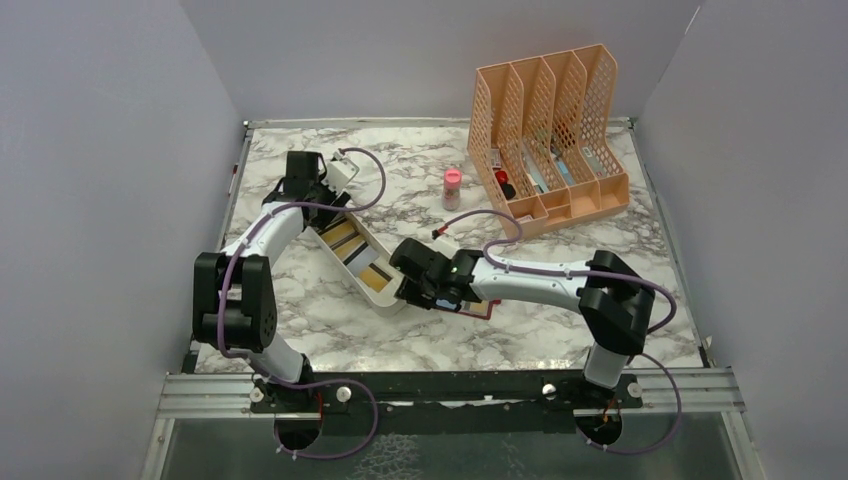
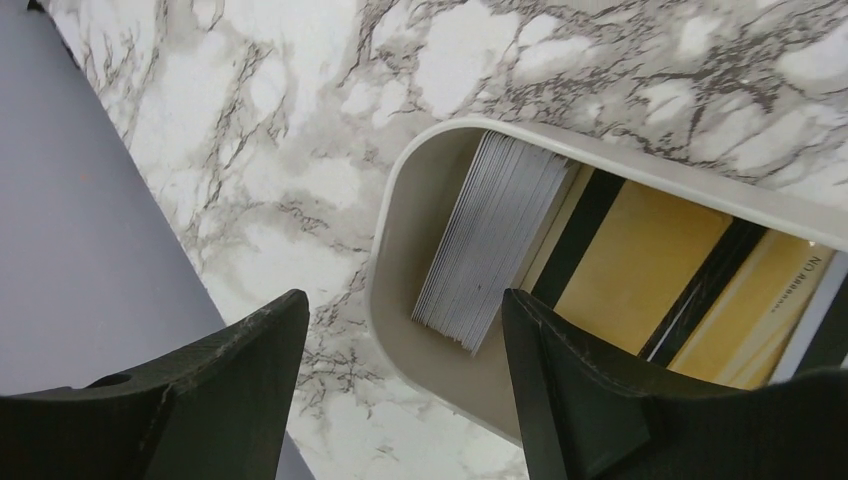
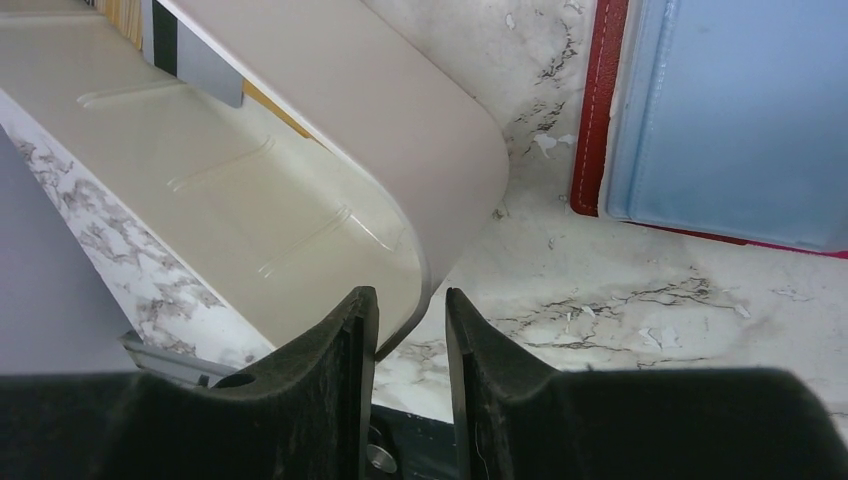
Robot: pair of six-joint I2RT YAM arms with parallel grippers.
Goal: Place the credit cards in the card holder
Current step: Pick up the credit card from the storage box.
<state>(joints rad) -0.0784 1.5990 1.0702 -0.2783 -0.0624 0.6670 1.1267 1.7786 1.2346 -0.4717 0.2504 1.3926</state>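
A long cream tray [image 1: 388, 303] lies slanted at centre-left. It holds yellow cards with black stripes [image 2: 640, 260] and a stack of grey-white cards [image 2: 495, 235]. My left gripper [image 1: 322, 205] hangs open over the tray's far end [image 2: 400, 230], its fingers either side of the rounded corner [image 2: 405, 310]. My right gripper [image 1: 403, 290] is at the near end, where its narrow jaws [image 3: 411, 310] pinch the tray's curved rim [image 3: 450, 190]. The red card holder [image 1: 483, 306] with a pale blue sleeve [image 3: 720, 110] lies flat right of the tray, partly under my right arm.
An orange slotted file organiser [image 1: 548, 130] holding small items stands at the back right. A small pink-capped bottle [image 1: 452, 188] stands left of it. Grey walls enclose the marble table on three sides.
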